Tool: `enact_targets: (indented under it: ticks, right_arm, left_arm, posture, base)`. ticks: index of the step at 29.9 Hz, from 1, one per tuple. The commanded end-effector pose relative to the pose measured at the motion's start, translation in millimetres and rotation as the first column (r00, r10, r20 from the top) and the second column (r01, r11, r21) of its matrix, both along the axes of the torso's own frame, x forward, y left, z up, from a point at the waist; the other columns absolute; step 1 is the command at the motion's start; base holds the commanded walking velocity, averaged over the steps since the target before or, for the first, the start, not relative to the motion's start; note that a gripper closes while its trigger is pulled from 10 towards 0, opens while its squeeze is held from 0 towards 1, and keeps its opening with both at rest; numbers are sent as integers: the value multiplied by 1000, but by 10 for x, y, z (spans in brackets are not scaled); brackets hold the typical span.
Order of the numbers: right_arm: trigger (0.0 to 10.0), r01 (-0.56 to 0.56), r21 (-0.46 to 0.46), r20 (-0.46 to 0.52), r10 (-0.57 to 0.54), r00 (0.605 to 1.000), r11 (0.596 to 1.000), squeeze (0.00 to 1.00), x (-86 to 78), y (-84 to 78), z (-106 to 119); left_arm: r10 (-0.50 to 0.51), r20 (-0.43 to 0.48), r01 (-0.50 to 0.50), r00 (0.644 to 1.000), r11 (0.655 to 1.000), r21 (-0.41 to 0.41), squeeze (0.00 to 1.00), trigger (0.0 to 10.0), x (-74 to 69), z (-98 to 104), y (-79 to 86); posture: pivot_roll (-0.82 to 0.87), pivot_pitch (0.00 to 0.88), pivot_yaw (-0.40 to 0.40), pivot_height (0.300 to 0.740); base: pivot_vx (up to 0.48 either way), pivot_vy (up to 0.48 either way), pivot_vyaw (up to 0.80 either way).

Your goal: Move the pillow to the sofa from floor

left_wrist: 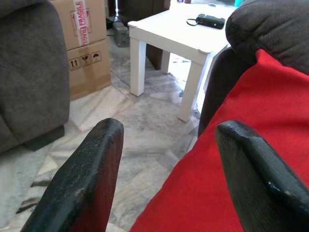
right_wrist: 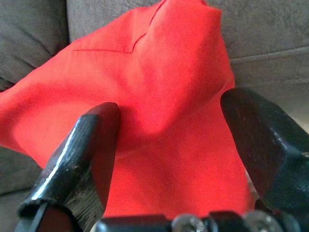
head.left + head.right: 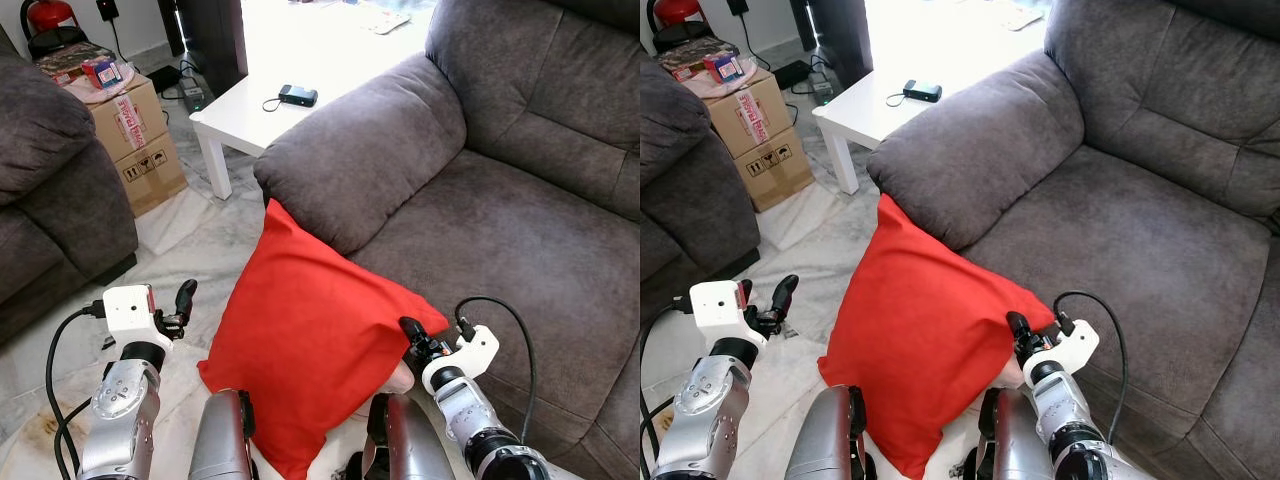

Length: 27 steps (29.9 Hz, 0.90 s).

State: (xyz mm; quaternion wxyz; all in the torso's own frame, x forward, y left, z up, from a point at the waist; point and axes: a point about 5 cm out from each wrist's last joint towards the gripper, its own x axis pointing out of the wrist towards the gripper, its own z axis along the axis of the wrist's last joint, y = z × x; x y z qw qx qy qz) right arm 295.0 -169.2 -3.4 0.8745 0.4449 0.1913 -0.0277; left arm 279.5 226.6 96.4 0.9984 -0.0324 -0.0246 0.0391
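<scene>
Leaning red pillow (image 3: pixel 310 350) against grey sofa (image 3: pixel 520 230), right pincer (image 2: pixel 169 145) astride corner

The pillow (image 3: pixel 312 335) is a plain, bright red with no pattern. The sofa (image 3: pixel 520 220) on the right is dark grey-brown, as is the second sofa (image 3: pixel 45 190) on the left. The floor (image 3: pixel 185 235) is pale grey marble with darker veins. The far counter (image 3: pixel 250 105) is white and carries a small black device (image 3: pixel 297 95). The cardboard boxes (image 3: pixel 140 140) on the far left are brown with red-and-white tape. Each tool, left (image 3: pixel 182 305) and right (image 3: pixel 412 335), has black fingers on a white block, with silver arms.
</scene>
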Motion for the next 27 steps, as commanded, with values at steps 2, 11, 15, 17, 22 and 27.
enact_targets:
  ticks: [2,11,15,17,22,27]
  right_arm:
    - [10000,-10,3,7,10,1000,1000,0,2,-11,7]
    - [10000,-87,0,51,87,995,996,0,97,139,98]
    - [10000,-121,-41,49,123,991,992,0,115,184,112]
    - [10000,-123,-77,29,125,992,989,0,110,210,98]
    - [10000,-119,-129,-2,120,993,984,0,102,233,77]
    - [10000,-142,-138,-15,141,990,980,0,104,289,74]
  left_arm:
    - [11,-18,-12,1000,1000,-16,0,10000,-39,-29,7]
    - [27,-9,-27,1000,999,-29,0,10000,-13,-23,2]
    - [26,-7,-26,1000,999,-29,0,10000,8,-19,-21]
    - [19,-2,-19,1000,1000,-17,0,10000,7,-5,-40]
    - [29,-2,-29,1000,1000,-6,0,10000,-43,-9,-26]
    - [57,-2,-57,998,998,-1,0,10000,-119,-11,12]
  posture:
    - [235,186,-55,573]
    - [230,169,-74,573]
    - [234,166,-78,573]
    - [238,167,-80,573]
    - [255,178,-93,573]
    - [269,201,-109,573]
  base:
    - [0,0,0]
    - [0,0,0]
    - [0,0,0]
    - [0,0,0]
    - [0,0,0]
    - [0,0,0]
